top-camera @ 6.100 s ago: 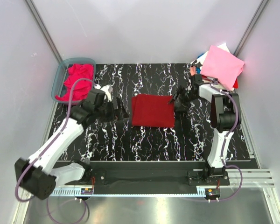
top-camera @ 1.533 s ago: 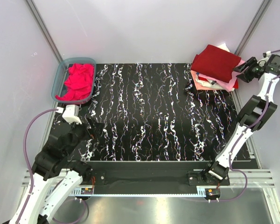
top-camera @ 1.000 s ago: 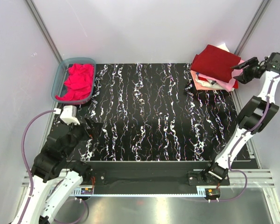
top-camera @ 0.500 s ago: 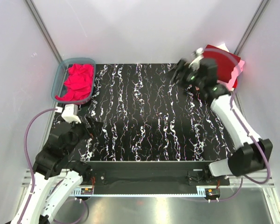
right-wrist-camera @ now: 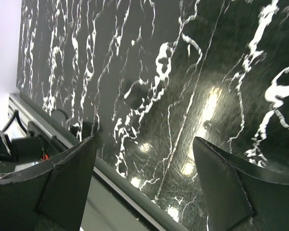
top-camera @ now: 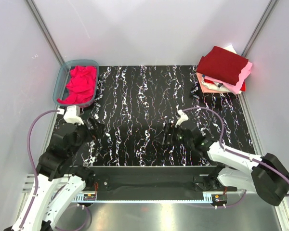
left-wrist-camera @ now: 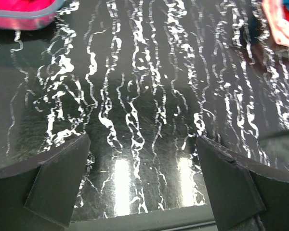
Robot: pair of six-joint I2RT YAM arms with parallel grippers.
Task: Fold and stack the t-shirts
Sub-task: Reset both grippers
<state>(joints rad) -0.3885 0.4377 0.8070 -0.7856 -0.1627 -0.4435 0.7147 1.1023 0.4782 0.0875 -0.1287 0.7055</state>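
Note:
A folded dark crimson t-shirt [top-camera: 222, 63] lies on top of the stack of folded t-shirts [top-camera: 226, 82] in pale pink, salmon and white at the back right corner. A crumpled magenta-pink t-shirt [top-camera: 79, 83] lies in the blue-grey tub [top-camera: 60, 80] at the back left; its edge shows in the left wrist view [left-wrist-camera: 19, 9]. My left gripper [top-camera: 95, 131] is open and empty over the table's left front. My right gripper [top-camera: 166, 136] is open and empty, low over the front middle, far from the stack. Both wrist views show wide jaws over bare marble.
The black marble-pattern table [top-camera: 149, 96] spans the workspace. Its front rail [right-wrist-camera: 111, 192] shows in the right wrist view. White walls close in on the left, back and right. The stack's corner shows at the top right of the left wrist view [left-wrist-camera: 282, 19].
The crimson shirt went from the table's middle onto the stack. My right arm has since swung from the stack down to the front middle. My left arm has pulled back to the left front.

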